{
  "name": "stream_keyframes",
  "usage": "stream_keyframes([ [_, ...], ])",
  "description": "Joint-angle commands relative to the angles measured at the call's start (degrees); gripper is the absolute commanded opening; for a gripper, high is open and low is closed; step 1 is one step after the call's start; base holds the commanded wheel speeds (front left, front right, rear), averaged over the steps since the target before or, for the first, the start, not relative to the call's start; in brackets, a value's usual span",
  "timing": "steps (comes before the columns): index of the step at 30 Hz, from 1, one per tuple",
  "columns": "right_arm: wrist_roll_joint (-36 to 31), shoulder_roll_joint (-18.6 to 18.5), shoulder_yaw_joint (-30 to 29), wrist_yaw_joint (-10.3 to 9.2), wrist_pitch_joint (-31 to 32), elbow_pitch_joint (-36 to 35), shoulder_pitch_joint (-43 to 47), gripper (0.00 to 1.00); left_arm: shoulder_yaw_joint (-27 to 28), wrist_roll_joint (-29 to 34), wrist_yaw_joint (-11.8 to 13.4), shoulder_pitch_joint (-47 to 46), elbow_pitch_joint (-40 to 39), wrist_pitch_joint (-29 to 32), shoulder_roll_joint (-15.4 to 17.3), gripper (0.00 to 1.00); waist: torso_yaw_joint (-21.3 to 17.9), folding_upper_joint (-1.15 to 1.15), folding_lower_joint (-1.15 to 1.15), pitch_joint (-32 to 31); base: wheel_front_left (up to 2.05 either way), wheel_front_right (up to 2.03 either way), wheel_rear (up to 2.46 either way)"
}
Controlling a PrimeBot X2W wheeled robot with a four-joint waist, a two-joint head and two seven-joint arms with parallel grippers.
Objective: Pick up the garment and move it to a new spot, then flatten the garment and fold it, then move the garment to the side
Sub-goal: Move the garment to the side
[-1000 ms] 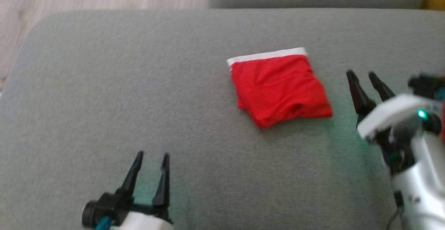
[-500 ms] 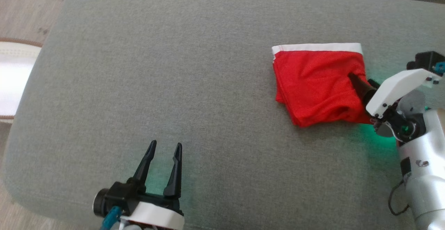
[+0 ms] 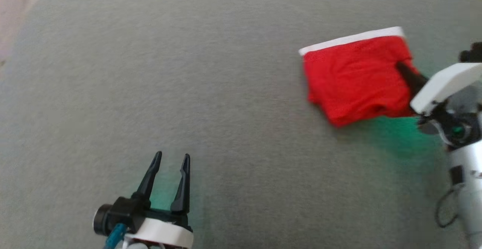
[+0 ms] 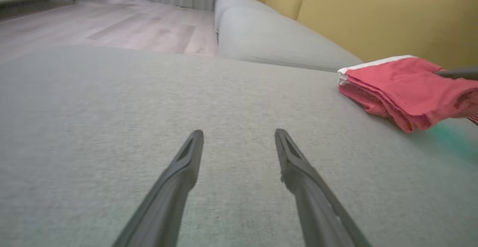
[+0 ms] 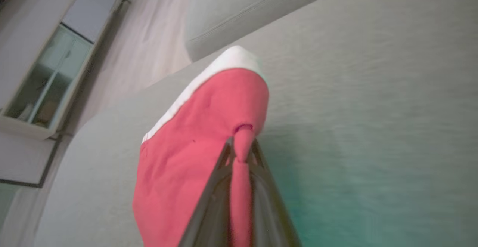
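The garment [image 3: 356,77] is red with a white waistband, folded into a thick square on the grey cushion [image 3: 211,90] at the right. My right gripper [image 3: 403,70] is shut on its right edge; in the right wrist view a pinch of red cloth of the garment [image 5: 209,138] sits between the two dark fingers of the right gripper [image 5: 241,144]. From the left wrist view the garment [image 4: 403,86] lies at the far right. My left gripper [image 3: 171,158] stands open over bare cushion at the lower left, well away from the garment, and the left gripper [image 4: 239,136] has nothing between its fingers.
A second grey cushion sits behind the grey cushion, with a yellow sofa back beyond it. Wooden floor [image 4: 112,26] lies off the far left edge. A glass-fronted cabinet [image 5: 48,79] stands on the floor. Green light tints the cushion near the right arm.
My right gripper moved in from beside the garment, reached onto its right edge and shut on the cloth. The head camera shifted. The left gripper stayed open.
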Motion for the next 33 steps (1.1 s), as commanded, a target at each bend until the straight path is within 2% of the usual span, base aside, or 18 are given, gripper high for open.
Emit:
stream_keyframes([
  [1, -0.1, -2.6, 0.4, -0.04, -0.3, -3.4, -0.2, 0.0, 2.4, 0.7, -0.2, -0.9, -1.7, -0.4, -0.1, 1.0, -4.7, 0.0, 0.0, -0.3, 0.0, 0.0, 0.0],
  [9, -3.3, -8.8, -5.3, -0.04, 0.5, -7.0, 1.0, 0.0, 3.2, 2.5, -1.3, -2.0, -1.6, -0.4, -0.1, 1.0, -11.0, 0.0, 0.0, 1.4, 0.0, 0.0, 0.0],
  [15, -9.2, -9.4, -13.2, -0.04, -1.9, -5.9, 0.5, 0.0, 3.9, 3.8, -1.8, -2.2, -1.3, -0.4, 0.0, 1.0, -12.5, 0.0, 0.0, 2.5, 0.0, 0.0, 0.0],
  [19, -12.7, -8.9, -16.2, -0.04, -4.0, -4.4, 0.2, 0.0, 4.0, 4.2, -2.0, -2.3, -1.3, -0.4, 0.0, 1.0, -12.6, 0.0, 0.0, 2.9, 0.0, 0.0, 0.0],
  [23, -19.2, -8.4, -18.7, -0.04, -8.6, -1.8, 0.0, 0.0, 4.0, 4.6, -2.1, -2.4, -1.2, -0.4, 0.1, 1.0, -12.5, 0.0, 0.0, 3.3, 0.0, 0.0, 0.0],
  [24, -21.3, -8.4, -19.6, -0.04, -10.2, -0.8, -0.2, 0.04, 4.0, 4.7, -2.1, -2.5, -1.2, -0.4, 0.1, 1.0, -12.4, 0.0, 0.0, 3.3, 0.0, 0.0, 0.0],
  [25, -23.4, -8.2, -20.7, -0.04, -11.9, 0.2, -0.3, 0.45, 4.0, 4.8, -2.2, -2.5, -1.1, -0.4, 0.1, 1.0, -12.4, 0.0, 0.0, 3.4, 0.0, 0.0, 0.0],
  [26, -25.8, -8.1, -21.8, -0.04, -13.4, 1.3, -0.5, 1.0, 4.0, 4.8, -2.2, -2.6, -1.1, -0.4, 0.1, 1.0, -12.3, 0.0, 0.0, 3.5, 0.0, 0.0, 0.0],
  [29, -31.2, -7.1, -25.4, -0.04, -17.7, 3.3, -1.7, 1.0, 4.4, 4.8, -2.2, -2.8, -1.3, -0.4, 0.1, 1.0, -11.8, 0.0, 0.0, 3.5, 0.0, 0.0, 0.0],
  [33, -36.4, -5.7, -26.9, -0.04, -22.7, 3.7, -2.3, 1.0, 4.9, 4.5, -2.2, -2.5, -1.5, -0.4, 0.1, 1.0, -11.4, 0.0, 0.0, 2.8, 0.0, 0.0, 0.0],
])
